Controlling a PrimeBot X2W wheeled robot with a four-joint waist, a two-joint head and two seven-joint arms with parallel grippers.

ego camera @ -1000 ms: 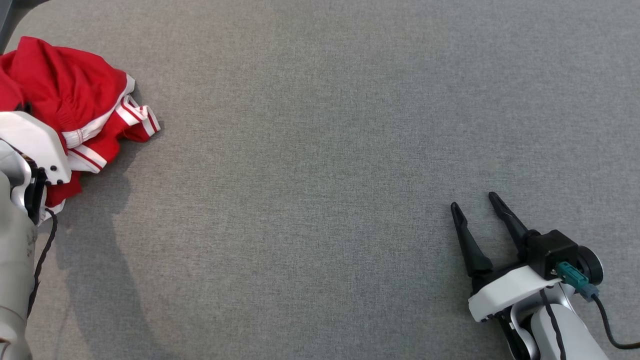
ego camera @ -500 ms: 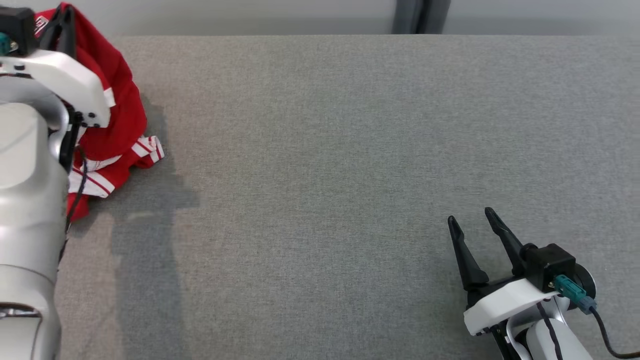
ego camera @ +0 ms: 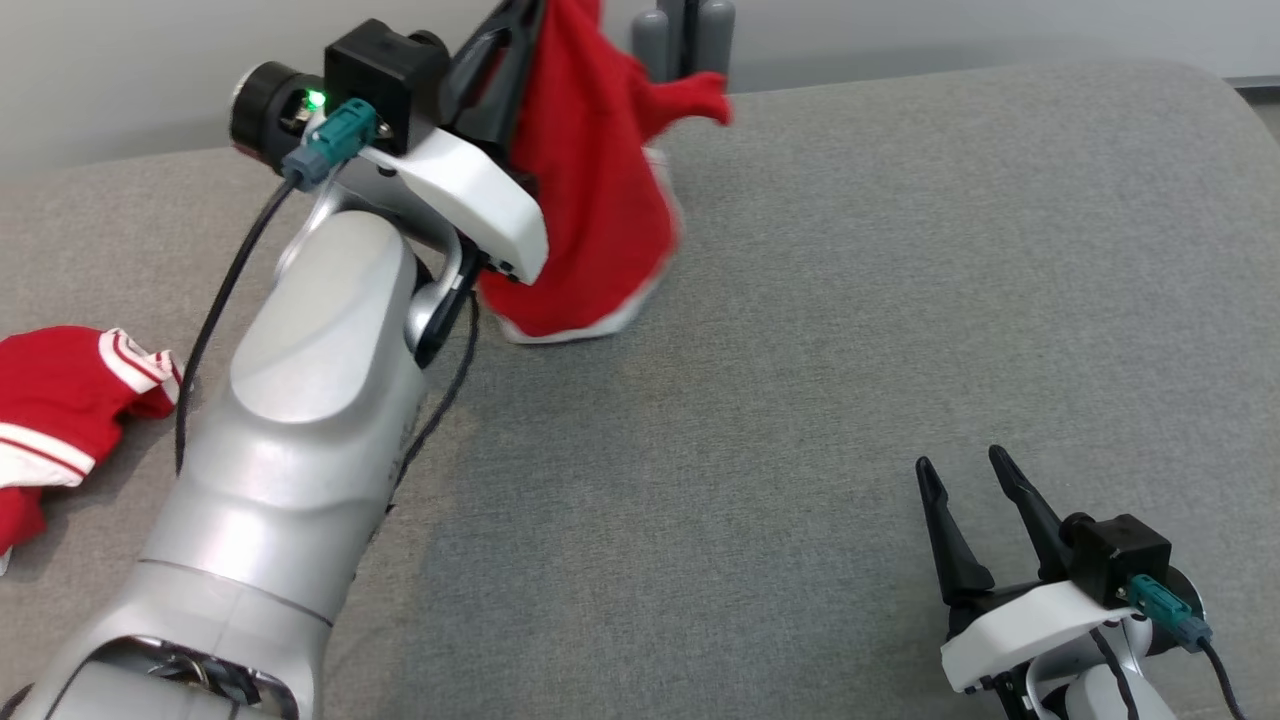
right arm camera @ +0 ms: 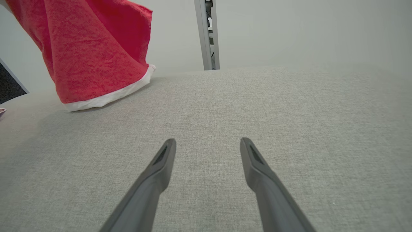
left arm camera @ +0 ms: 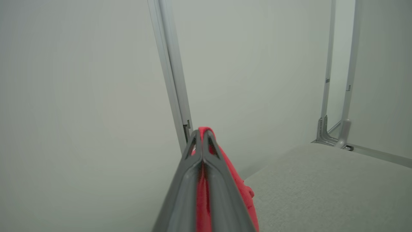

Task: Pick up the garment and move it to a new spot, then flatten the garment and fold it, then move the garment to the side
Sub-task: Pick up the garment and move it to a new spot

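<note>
A red garment with a white hem hangs from my left gripper, which is shut on its top edge, high over the far middle of the grey padded surface. The left wrist view shows the fingers pressed together with red cloth between and beside them. The hem hangs at or just above the surface; I cannot tell if it touches. My right gripper rests open and empty at the near right, well clear of the garment, its fingers spread over bare fabric.
A second red piece with white stripes lies crumpled at the left edge of the surface. Grey metal posts stand behind the far edge against a pale wall. My left forearm crosses the left half of the head view.
The head camera has turned. My left gripper closed on the red garment, lifted it from the pile at the left and carried it towards the middle. The right gripper moved a little and rose slightly, staying open.
</note>
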